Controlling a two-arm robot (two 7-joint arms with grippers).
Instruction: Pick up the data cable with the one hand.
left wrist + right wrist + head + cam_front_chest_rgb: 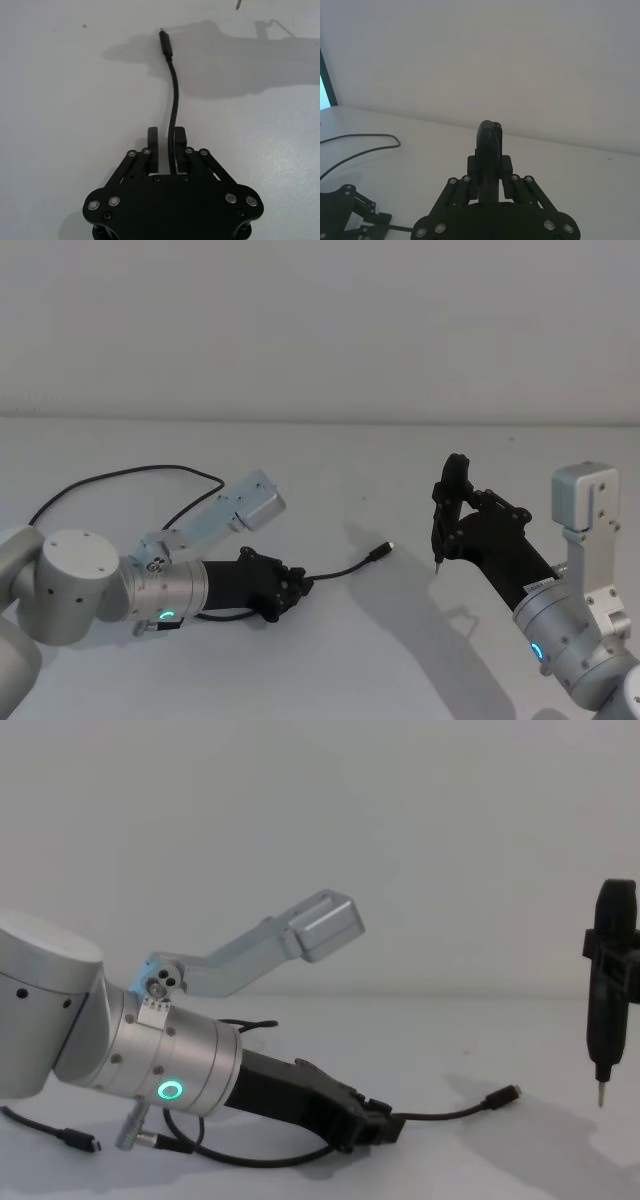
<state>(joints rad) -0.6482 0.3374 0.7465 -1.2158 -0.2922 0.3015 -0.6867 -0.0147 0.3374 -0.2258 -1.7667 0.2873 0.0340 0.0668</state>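
The data cable [345,567] is a thin black cord lying on the white table, ending in a small plug [383,551] with a metal tip. My left gripper [300,585] lies low over the table with the cord running between its fingers. In the left wrist view the cable [174,95] passes beside one finger [180,142], and a strip of table shows between it and the other finger, so the left gripper [166,142] is open. From the chest the left gripper [385,1125] touches down by the cable [450,1112]. My right gripper [465,515] hovers to the right, shut on a slim black pin-tipped tool [445,510].
The cable's far part loops back across the table [130,475] behind my left arm. A second small plug [80,1141] lies near the front left. The tool's pin tip [600,1098] hangs just above the table, right of the cable's plug [503,1097].
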